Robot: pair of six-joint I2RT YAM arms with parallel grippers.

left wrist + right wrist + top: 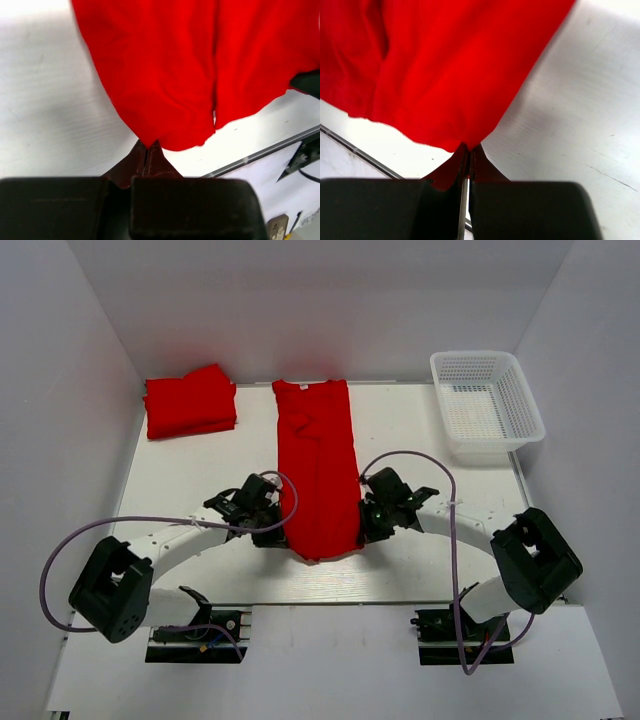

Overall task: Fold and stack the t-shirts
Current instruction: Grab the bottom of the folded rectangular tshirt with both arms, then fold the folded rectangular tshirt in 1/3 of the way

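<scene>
A red t-shirt (pixel 318 470) lies lengthwise down the middle of the table, folded into a narrow strip, its collar with a white label at the far end. My left gripper (pixel 283 532) is shut on the near left corner of its hem (pixel 150 135). My right gripper (pixel 362 528) is shut on the near right corner (pixel 467 140). Both corners are pinched between the fingertips and the hem is slightly raised. A stack of folded red t-shirts (pixel 190 400) sits at the far left of the table.
A white plastic mesh basket (pixel 487 402) stands at the far right corner. White walls close in the table on three sides. The table's near edge (pixel 330 600) runs just behind the hem. Purple cables loop off both arms.
</scene>
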